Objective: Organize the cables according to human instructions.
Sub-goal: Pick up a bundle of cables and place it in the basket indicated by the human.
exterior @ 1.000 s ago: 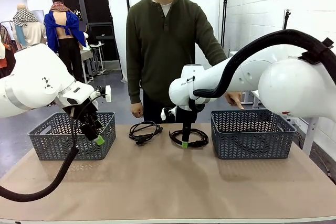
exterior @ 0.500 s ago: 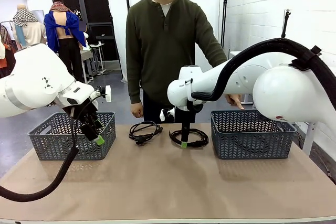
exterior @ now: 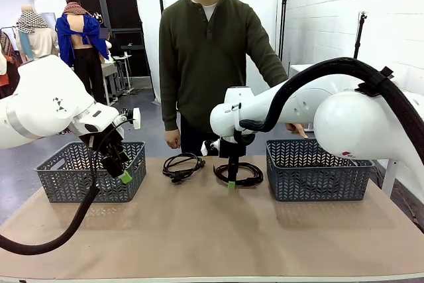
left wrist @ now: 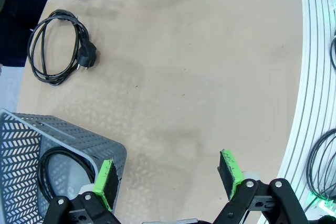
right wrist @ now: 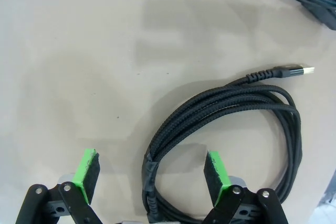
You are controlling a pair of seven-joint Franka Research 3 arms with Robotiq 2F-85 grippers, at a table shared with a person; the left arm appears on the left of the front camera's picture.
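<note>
The brown table (exterior: 212, 230) carries everything, and the person (exterior: 209, 57) in the dark olive shirt stands at its far edge, beyond both grippers. One hand (exterior: 296, 126) of the person is stretched out with a finger over the far rim of the right basket (exterior: 318, 170), which stands beside the right gripper (exterior: 232, 182) on its outer side. The left basket (exterior: 66, 180) is directly under the left gripper (exterior: 124, 175). In the left wrist view one green pad hangs over the corner of this basket (left wrist: 63, 140), and a coiled cable (left wrist: 50, 174) lies inside it, just beside that pad. The left gripper (left wrist: 168, 174) has its jaws wide apart and grips nothing; it hovers above the table. Ahead of it, well apart, a second cable (left wrist: 55, 51) with a round black plug lies flat as a loop. The right gripper (right wrist: 151, 174) points straight down with its jaws also wide apart, and nothing is gripped. A braided cable (right wrist: 236, 108) lies coiled under it, and the taped part of the loop passes between the two fingers, about midway. I cannot tell if the fingertips touch the table. The small USB plug (right wrist: 294, 70) of this cable points away from the gripper.
</note>
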